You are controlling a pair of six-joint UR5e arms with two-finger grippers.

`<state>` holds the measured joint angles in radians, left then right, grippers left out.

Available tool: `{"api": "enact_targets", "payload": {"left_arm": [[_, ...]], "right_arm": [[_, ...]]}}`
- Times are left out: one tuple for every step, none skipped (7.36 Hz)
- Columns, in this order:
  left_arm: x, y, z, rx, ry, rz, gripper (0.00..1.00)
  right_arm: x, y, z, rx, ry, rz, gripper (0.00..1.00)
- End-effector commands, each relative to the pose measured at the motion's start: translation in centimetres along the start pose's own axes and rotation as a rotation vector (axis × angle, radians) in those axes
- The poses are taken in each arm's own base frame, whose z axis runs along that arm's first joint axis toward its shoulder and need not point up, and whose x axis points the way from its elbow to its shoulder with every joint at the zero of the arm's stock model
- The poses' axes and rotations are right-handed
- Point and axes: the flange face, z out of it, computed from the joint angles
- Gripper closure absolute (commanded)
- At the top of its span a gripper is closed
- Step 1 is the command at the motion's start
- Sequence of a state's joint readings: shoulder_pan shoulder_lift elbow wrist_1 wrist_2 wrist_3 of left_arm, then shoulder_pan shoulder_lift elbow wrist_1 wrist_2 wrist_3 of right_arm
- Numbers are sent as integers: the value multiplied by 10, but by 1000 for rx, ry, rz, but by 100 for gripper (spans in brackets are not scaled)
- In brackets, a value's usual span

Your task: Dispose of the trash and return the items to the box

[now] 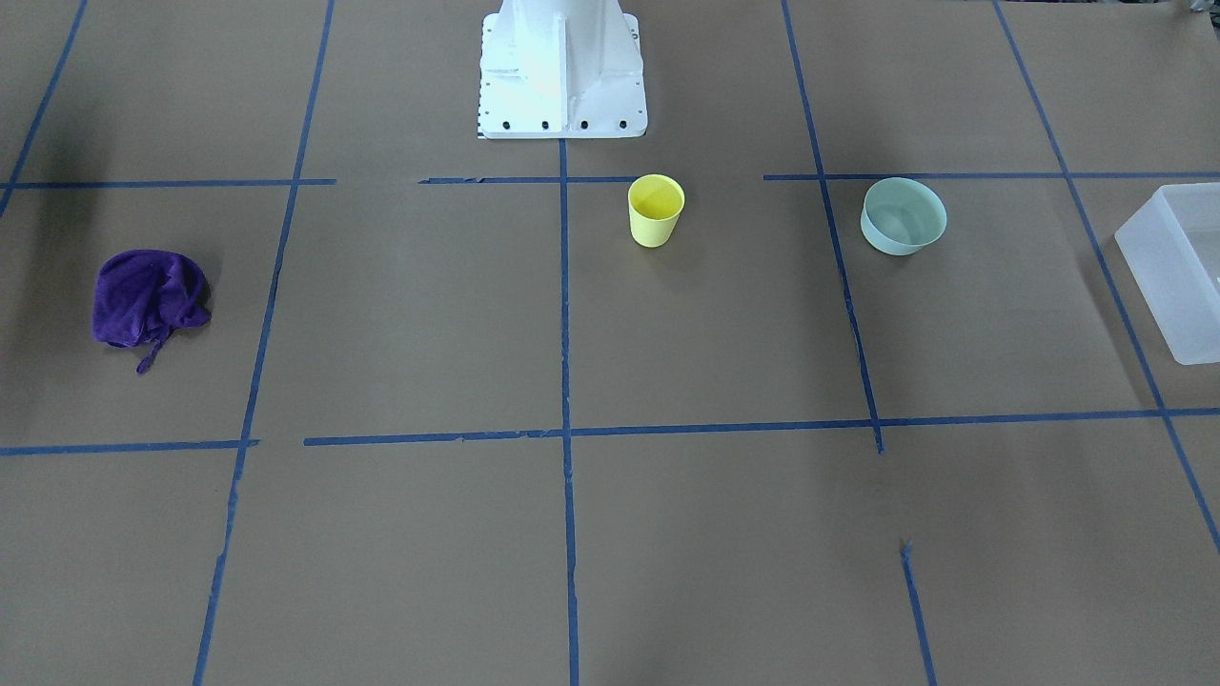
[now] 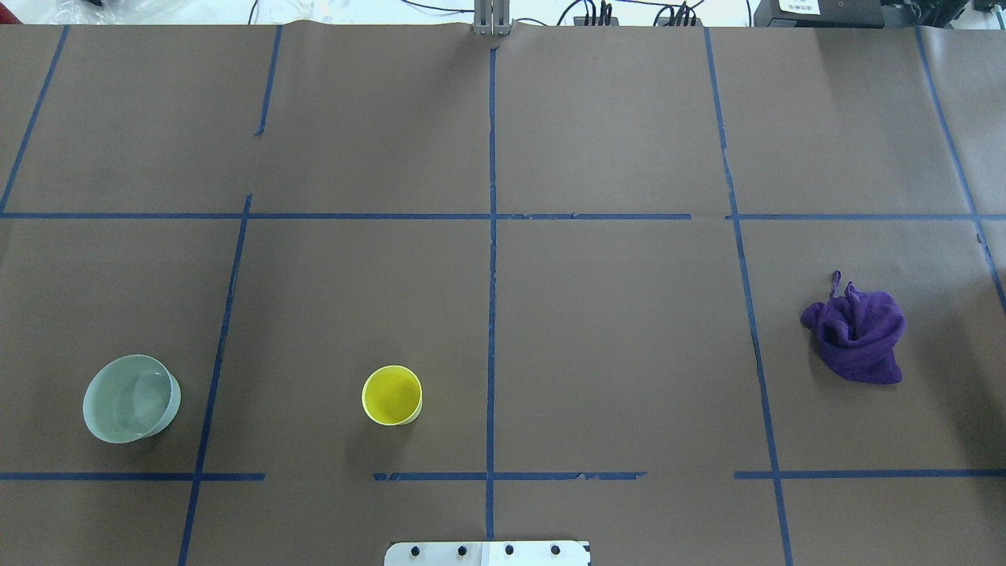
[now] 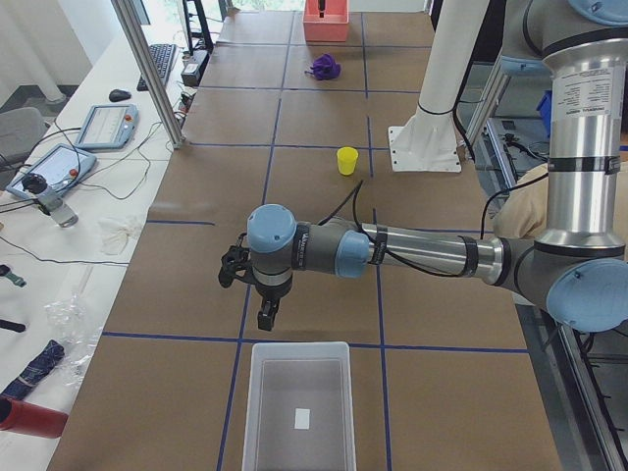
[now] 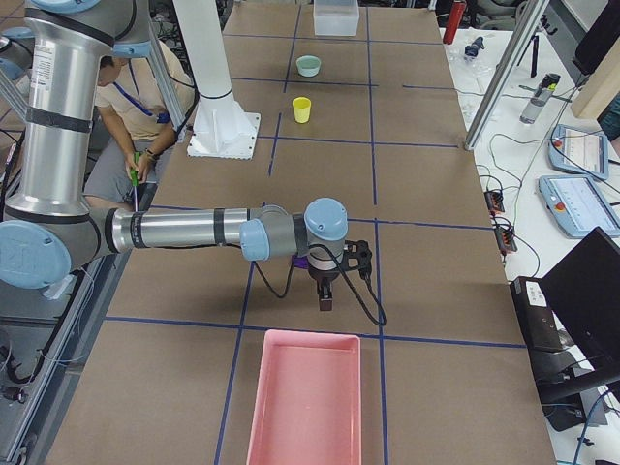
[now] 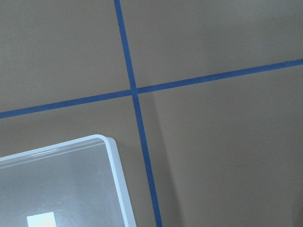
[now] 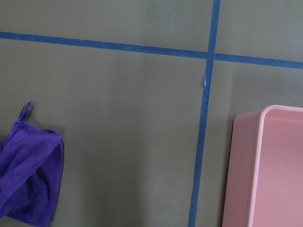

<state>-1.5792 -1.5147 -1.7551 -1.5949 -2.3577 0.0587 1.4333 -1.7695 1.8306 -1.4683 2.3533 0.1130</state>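
Overhead exterior view: the yellow cup (image 2: 391, 395) stands upright and empty near the robot-side edge of the worktop (image 2: 613, 330), just to the robot's left of the middle line of blue tape (image 2: 492, 314) and a little out from the white robot base (image 2: 487, 553). The mint-green bowl (image 2: 131, 398) sits upright along the same edge, farther toward the worktop's left end and well apart from the cup. The frosted white box (image 3: 299, 407) lies at the left end of the worktop with nothing in it but a small white label on its floor. A crumpled purple cloth (image 2: 857, 334) lies toward the right end, and a pink bin (image 4: 305, 397) sits at that end.

The left gripper (image 3: 265, 316) hangs above the worktop just beside the box's inner short wall, holding nothing; I cannot tell from the side view whether its jaws are parted or closed. The right gripper (image 4: 325, 298) hangs between the cloth and the pink bin, also empty, and its jaw state cannot be told either.
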Motion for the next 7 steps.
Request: {"api": "enact_targets", "payload": {"left_arm": [[-4, 2, -5, -5, 0, 48, 0], [0, 5, -12, -7, -5, 47, 0], [5, 6, -17, 3, -6, 58, 0], [7, 6, -15, -1, -5, 49, 0], [8, 6, -15, 2, 9, 53, 0], [6, 6, -13, 3, 12, 59, 0], [10, 6, -13, 5, 59, 49, 0]], "right_arm": [[-1, -1, -1, 1, -9, -3, 0], [2, -1, 1, -2, -5, -1, 0], [2, -1, 1, -2, -7, -1, 0], [3, 0, 2, -3, -7, 2, 0], [0, 0, 0, 2, -13, -4, 0], [-3, -2, -1, 6, -25, -5, 0], [-4, -7, -2, 10, -19, -4, 0]]}}
